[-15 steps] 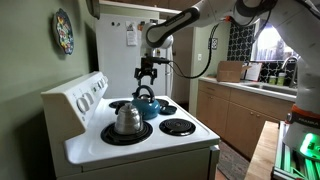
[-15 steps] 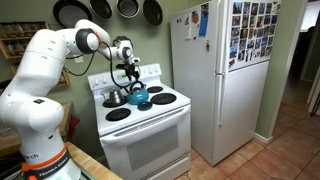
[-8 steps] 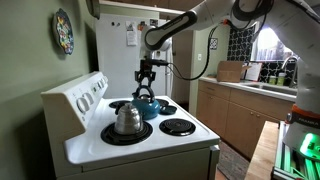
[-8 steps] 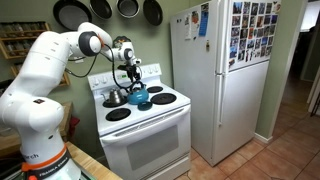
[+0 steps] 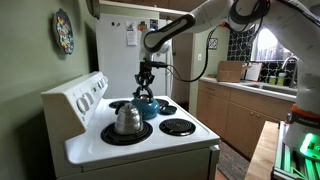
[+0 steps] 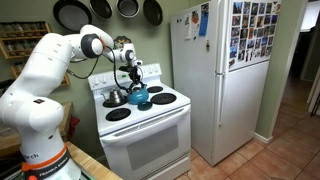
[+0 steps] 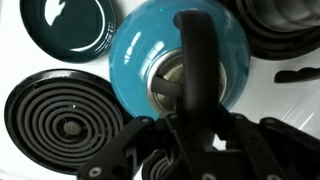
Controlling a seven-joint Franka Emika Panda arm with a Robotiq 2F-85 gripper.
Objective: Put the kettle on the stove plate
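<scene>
The teal-blue kettle [image 5: 147, 106] [image 6: 139, 97] stands near the middle of the white stove top. In the wrist view its round body [image 7: 138, 55] fills the centre, and its dark arched handle [image 7: 196, 55] runs straight down into my gripper [image 7: 197, 120]. The gripper [image 5: 146, 88] [image 6: 133, 82] hangs directly over the kettle, with its fingers drawn in against both sides of the handle. The kettle still rests on the stove. A round black coil stove plate [image 7: 65, 115] lies bare just beside the kettle.
A shiny silver kettle [image 5: 126, 120] [image 6: 116, 97] sits on a wide burner beside the control panel. A teal round dish [image 7: 68, 25] lies by the kettle. Another wide black burner [image 7: 285, 25] is close on the opposite side. A bare burner [image 5: 178, 127] lies near the stove's front edge.
The jaws, wide open a second ago, have drawn in onto the kettle's handle. The arm has come down a little, and the kettle has hardly moved.
</scene>
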